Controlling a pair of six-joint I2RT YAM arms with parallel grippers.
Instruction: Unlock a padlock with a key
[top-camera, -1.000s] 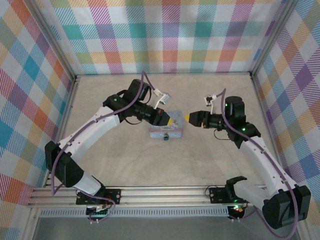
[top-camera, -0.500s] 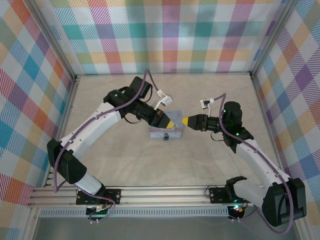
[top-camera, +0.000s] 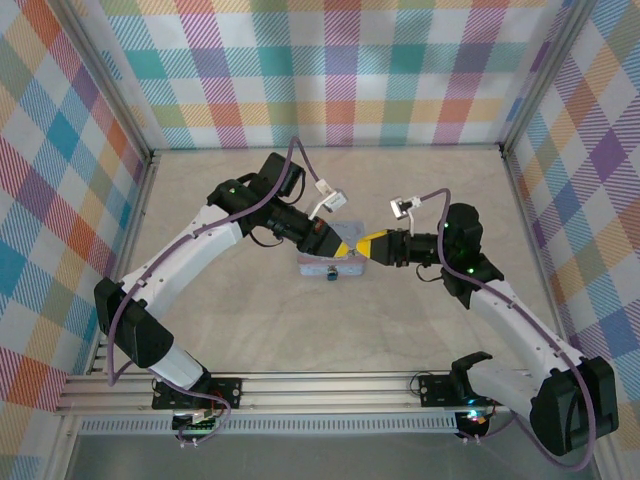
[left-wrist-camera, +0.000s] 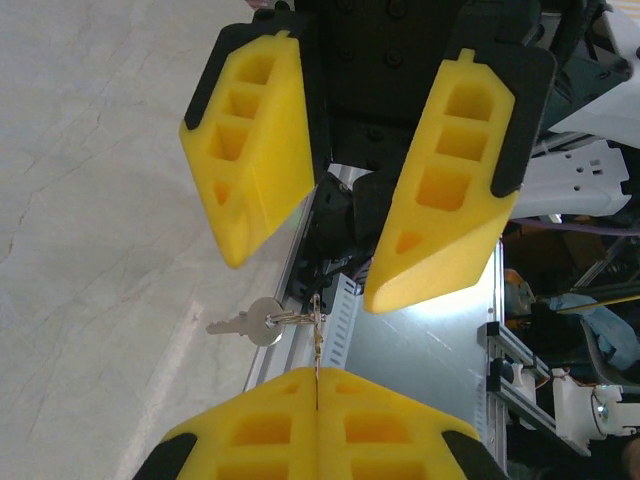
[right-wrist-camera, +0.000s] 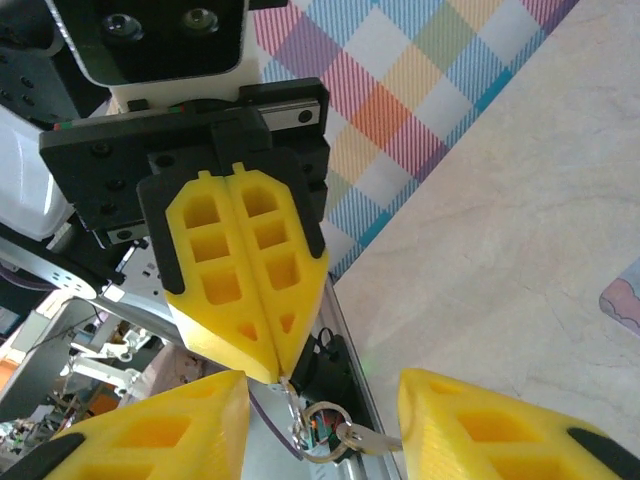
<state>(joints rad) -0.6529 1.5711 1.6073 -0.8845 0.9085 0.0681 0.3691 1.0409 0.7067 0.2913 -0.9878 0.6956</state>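
My left gripper (left-wrist-camera: 317, 375) is shut on a thin chain, and a ring on that chain carries the small silver key (left-wrist-camera: 243, 324), which hangs free past its fingertips. In the right wrist view the key (right-wrist-camera: 366, 438) lies between the yellow fingers of my right gripper (right-wrist-camera: 323, 398). That gripper stands open around the key, with a gap on the left side. From above, the left gripper (top-camera: 346, 242) and the right gripper (top-camera: 367, 247) meet tip to tip over the pastel-blue box (top-camera: 322, 264). The tiny dark padlock (top-camera: 331, 273) sits at the box's near edge.
Checked walls close the table on three sides. The aluminium rail (top-camera: 330, 385) with both arm bases runs along the near edge. A purple cable (top-camera: 300, 165) loops over the left arm. Open tabletop (top-camera: 400, 330) lies in front of the box.
The right gripper has moved left up to the left gripper's tips, and its jaws have narrowed around the hanging key. The left gripper has stayed shut on the chain, almost still.
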